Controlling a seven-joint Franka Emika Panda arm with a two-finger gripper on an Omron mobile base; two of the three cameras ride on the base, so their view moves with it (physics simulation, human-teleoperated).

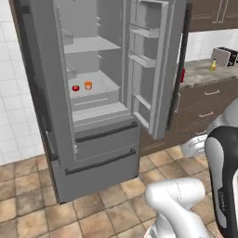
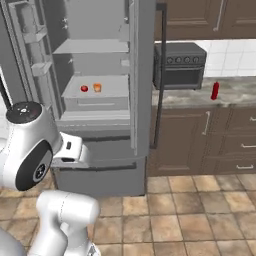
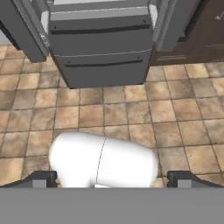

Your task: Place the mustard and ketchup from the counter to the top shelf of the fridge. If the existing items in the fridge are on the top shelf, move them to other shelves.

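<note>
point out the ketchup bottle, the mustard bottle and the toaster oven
ketchup bottle [image 2: 215, 91], right base view, middle of the red body
mustard bottle [image 1: 213, 66], left base view, the yellow body
toaster oven [image 2: 179, 66], right base view, centre of its dark front

Fridge [image 1: 100, 139] grey all over, doors & shelves incl. Inside: 1 small red item [image 1: 75, 88], 1 orange item [image 1: 88, 85]. Ketchup [image 2: 215, 91] red; mustard [image 1: 213, 65] yellow. Counter [image 2: 235, 95] speckled grey, cabinets [image 2: 200, 135] dark brown w/ pale handles. Floor [image 3: 175, 118] tan-brown tiles, mottled. Wall [image 1: 11, 93] white tile. Toaster oven [image 2: 179, 65] dark grey.
</note>
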